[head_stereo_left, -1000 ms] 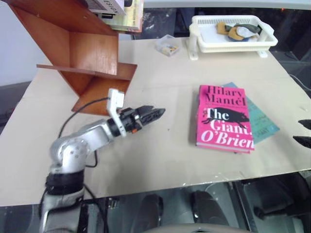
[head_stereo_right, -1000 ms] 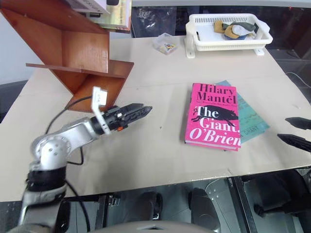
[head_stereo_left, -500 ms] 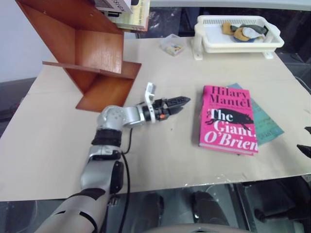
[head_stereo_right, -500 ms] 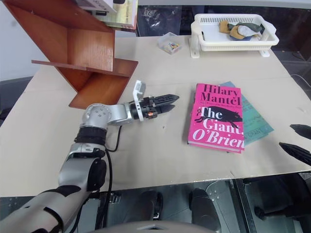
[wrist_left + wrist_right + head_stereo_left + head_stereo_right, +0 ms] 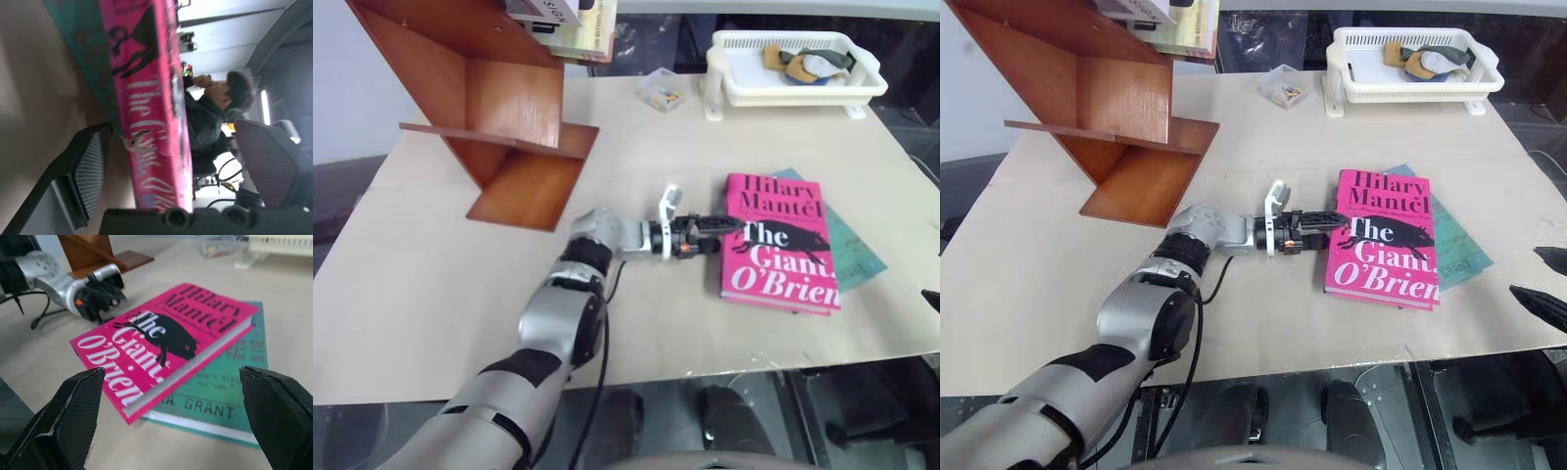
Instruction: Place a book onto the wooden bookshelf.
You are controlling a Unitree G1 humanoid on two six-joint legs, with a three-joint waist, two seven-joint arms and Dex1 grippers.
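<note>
Lying flat on the table (image 5: 636, 343), cover up, the pink book (image 5: 778, 245) sits toward the right edge, on top of a thinner teal book (image 5: 850, 247) whose far and right margins stick out from under it. At the pink book's left edge is the left gripper (image 5: 732, 225), pointing level toward the right. Its fingers are spread wide and straddle that edge: in the left wrist view one finger (image 5: 93, 171) is down by the table beside the spine and the other (image 5: 274, 161) is up over the cover, with the book (image 5: 151, 112) between them. Neither finger is pressed on the book, so it is bracketed, not gripped.

The right gripper (image 5: 1540, 282) is held above the table's right part, just beyond the two books. In its own wrist view both fingers (image 5: 73, 416) stand far apart with nothing between them, and the pink book (image 5: 161, 342) and teal book (image 5: 220, 396) lie ahead of them.

Counted: one pink book, one teal book, and a few pale books (image 5: 573, 20) resting on the wooden bookshelf (image 5: 499, 108), which stands at the table's far left corner. One white basket (image 5: 793, 83) sits at the far right edge with some small items inside, and one small clear box (image 5: 661, 90) is just left of it. A person (image 5: 215, 112) is in the background of the left wrist view.
</note>
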